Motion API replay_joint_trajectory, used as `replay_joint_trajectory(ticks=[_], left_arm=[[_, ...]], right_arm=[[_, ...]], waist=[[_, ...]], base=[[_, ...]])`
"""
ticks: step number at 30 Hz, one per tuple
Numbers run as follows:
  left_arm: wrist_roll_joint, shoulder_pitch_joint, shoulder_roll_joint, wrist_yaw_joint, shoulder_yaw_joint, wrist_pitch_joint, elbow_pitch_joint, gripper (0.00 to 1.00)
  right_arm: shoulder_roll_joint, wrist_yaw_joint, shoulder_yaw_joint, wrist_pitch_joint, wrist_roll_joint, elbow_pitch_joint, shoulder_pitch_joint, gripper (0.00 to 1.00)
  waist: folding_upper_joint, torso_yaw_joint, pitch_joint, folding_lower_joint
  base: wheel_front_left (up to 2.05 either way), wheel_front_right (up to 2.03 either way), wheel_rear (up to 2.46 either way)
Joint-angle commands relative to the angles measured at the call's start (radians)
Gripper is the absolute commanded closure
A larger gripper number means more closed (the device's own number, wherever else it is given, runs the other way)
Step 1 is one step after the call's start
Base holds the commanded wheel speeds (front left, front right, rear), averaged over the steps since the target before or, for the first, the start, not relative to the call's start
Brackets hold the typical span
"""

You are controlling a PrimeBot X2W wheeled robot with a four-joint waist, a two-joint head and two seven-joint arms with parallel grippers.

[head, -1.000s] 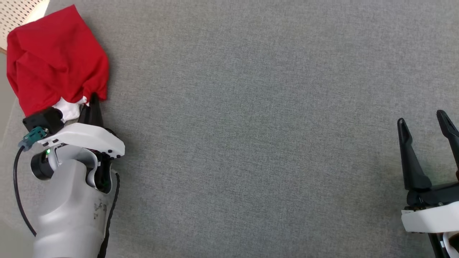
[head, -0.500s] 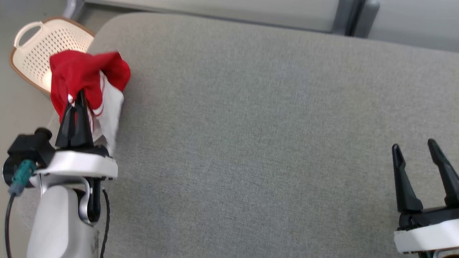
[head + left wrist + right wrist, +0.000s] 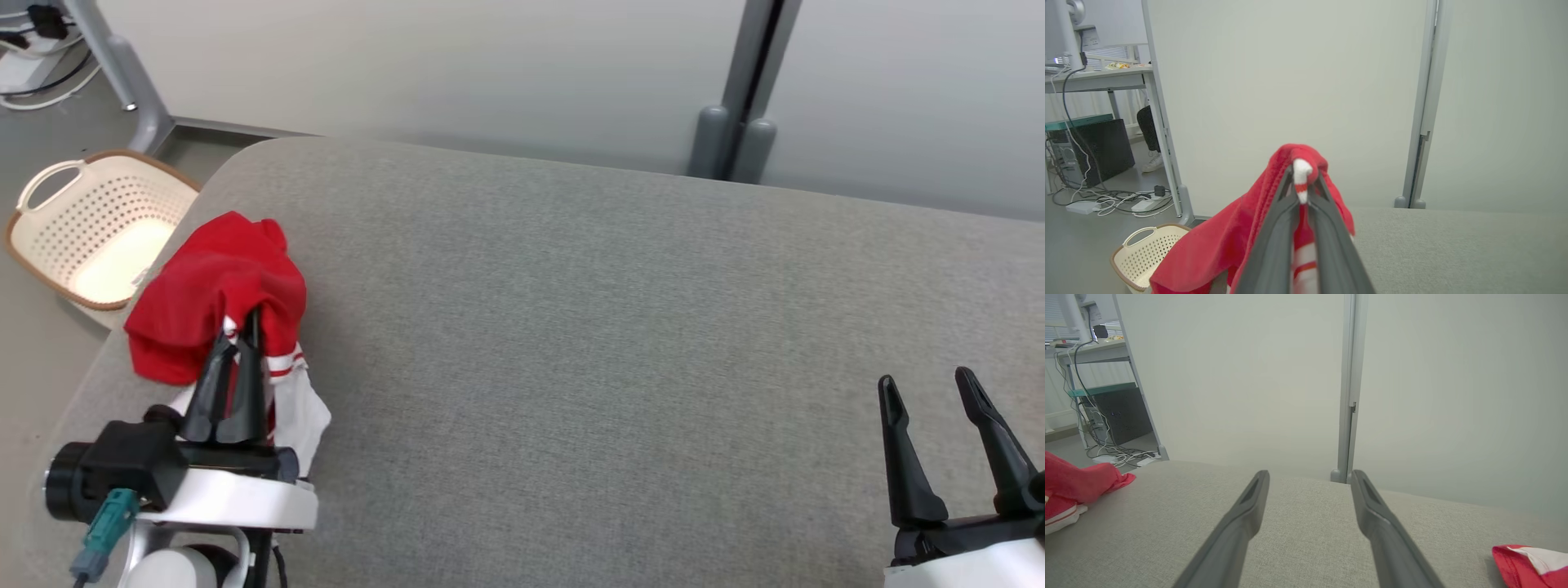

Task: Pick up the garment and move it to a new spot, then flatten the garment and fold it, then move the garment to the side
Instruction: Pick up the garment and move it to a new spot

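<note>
The left gripper (image 3: 242, 335) pinches the red garment (image 3: 204, 294) at the left edge of the grey bench (image 3: 571, 343), the right gripper (image 3: 924, 377) gapes empty, a basket (image 3: 98, 214) sits on the floor (image 3: 28, 343), pale wall (image 3: 408, 65) behind

Garment (image 3: 208, 286): red w/ white section + thin red stripes, bunched up, not flat. Pinched btwn the closed-up fingers of left gripper (image 3: 242, 331); red bulk drapes over the tips, white part hangs below. Sits at left edge of grey surface (image 3: 571, 343).
</note>
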Motion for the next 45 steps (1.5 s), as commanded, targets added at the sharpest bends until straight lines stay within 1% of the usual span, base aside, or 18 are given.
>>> replay_joint_trajectory(ticks=[1, 4, 5, 8, 12, 19, 23, 27, 30, 33, 34, 35, 38, 41, 43, 45], left_arm=[[-0.006, 0.004, 0.003, -0.004, -0.016, 0.008, -0.018, 1.0], [-0.014, -0.011, 0.001, -0.016, -0.074, 0.026, -0.04, 1.0], [-0.014, -0.011, 0.001, -0.016, -0.074, 0.026, -0.04, 1.0], [-0.024, -0.058, 0.001, -0.031, -0.154, 0.036, -0.036, 1.0], [-0.033, -0.13, 0.002, -0.043, -0.258, 0.042, -0.009, 1.0], [-0.058, -0.303, 0.003, -0.049, -0.429, 0.042, 0.061, 1.0], [-0.082, -0.402, 0.01, -0.05, -0.533, 0.048, 0.125, 1.0], [-0.108, -0.465, 0.015, -0.05, -0.593, 0.058, 0.227, 1.0], [-0.125, -0.501, 0.02, -0.05, -0.617, 0.057, 0.328, 1.0], [-0.134, -0.526, 0.022, -0.05, -0.634, 0.055, 0.412, 1.0], [-0.134, -0.533, 0.022, -0.05, -0.637, 0.054, 0.431, 0.69], [-0.135, -0.538, 0.021, -0.05, -0.644, 0.045, 0.443, 0.0], [-0.144, -0.542, 0.018, -0.05, -0.658, 0.01, 0.454, 0.0], [-0.156, -0.513, 0.02, -0.047, -0.658, -0.028, 0.433, 0.0], [-0.166, -0.484, 0.023, -0.037, -0.649, -0.045, 0.41, 0.0], [-0.175, -0.461, 0.033, -0.013, -0.626, -0.064, 0.38, 0.0]], right_arm=[[0.003, 0.0, -0.002, 0.0, 0.002, -0.008, 0.006, 0.0], [0.004, 0.0, 0.002, 0.003, 0.003, -0.018, -0.01, 0.0], [0.004, 0.0, 0.002, 0.003, 0.003, -0.018, -0.01, 0.0], [0.004, 0.0, 0.008, 0.003, 0.005, -0.025, -0.028, 0.0], [0.004, 0.0, 0.011, -0.01, 0.008, -0.022, -0.058, 0.0], [0.033, 0.0, 0.012, -0.065, 0.026, 0.013, -0.094, 0.0], [0.045, 0.0, 0.014, -0.104, 0.04, 0.044, -0.113, 0.0], [0.052, 0.0, 0.021, -0.143, 0.056, 0.08, -0.133, 0.0], [0.055, 0.0, 0.028, -0.166, 0.065, 0.106, -0.146, 0.0], [0.055, 0.0, 0.029, -0.185, 0.074, 0.129, -0.16, 0.0], [0.055, 0.0, 0.031, -0.188, 0.075, 0.135, -0.167, 0.0], [0.055, 0.0, 0.03, -0.193, 0.073, 0.14, -0.173, 0.0], [0.055, 0.0, 0.027, -0.195, 0.059, 0.152, -0.182, 0.0], [0.055, 0.0, 0.022, -0.185, 0.04, 0.151, -0.185, 0.0], [0.055, 0.0, 0.02, -0.177, 0.027, 0.146, -0.183, 0.0], [0.054, 0.0, 0.018, -0.166, 0.016, 0.141, -0.177, 0.0]], waist=[[0.0, -0.025, 0.001, 0.0], [0.0, -0.07, 0.026, 0.0], [0.0, -0.07, 0.026, 0.0], [0.0, -0.13, 0.059, 0.0], [0.0, -0.241, 0.115, 0.0], [0.0, -0.45, 0.23, 0.0], [0.0, -0.535, 0.297, 0.0], [0.0, -0.584, 0.35, 0.0], [0.0, -0.593, 0.374, 0.0], [0.0, -0.586, 0.388, 0.0], [0.0, -0.58, 0.392, 0.0], [0.0, -0.571, 0.392, 0.0], [0.0, -0.537, 0.379, 0.0], [0.0, -0.492, 0.347, 0.0], [0.0, -0.46, 0.32, 0.0], [0.0, -0.427, 0.292, 0.0]], base=[[0.0, 0.0, 0.0], [0.0, 0.0, 0.0], [0.0, 0.0, 0.0], [0.0, 0.0, 0.0], [0.0, 0.0, 0.0], [0.0, 0.0, 0.0], [0.0, 0.0, 0.0], [0.0, 0.0, 0.0], [0.0, 0.0, 0.0], [0.0, 0.0, 0.0], [0.0, 0.0, 0.0], [0.0, 0.0, 0.0], [0.0, 0.0, 0.0], [0.0, 0.0, 0.0], [0.0, 0.0, 0.0], [0.0, 0.0, 0.0]])
